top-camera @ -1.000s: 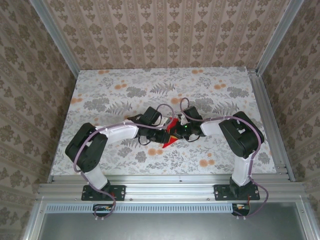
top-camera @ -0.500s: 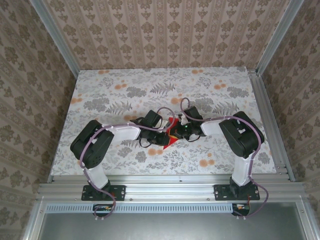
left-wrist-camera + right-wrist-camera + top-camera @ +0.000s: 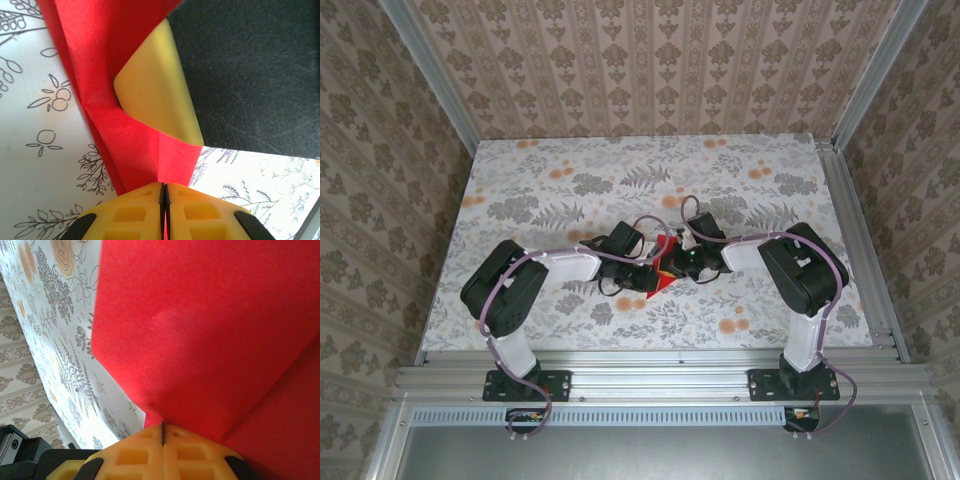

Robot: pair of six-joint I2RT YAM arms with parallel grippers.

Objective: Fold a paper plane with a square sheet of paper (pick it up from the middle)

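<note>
Folding step in hand: left gripper, not yet closed, is at the creased paper and right gripper clamps it at the middle of the table; the next move likely calls for flattening the red paper without tearing.

The worktop wore a pale covering printed with grey ferns, leaves and small orange blossoms. Wallpaper in beige, with striped bands and damask motifs, covered the back wall, the left wall and the right wall. Aluminium posts rose slantwise at the back corners, and an aluminium rail ran along the near edge. Below it lay a plain grey panel. The light was soft and even.
</note>
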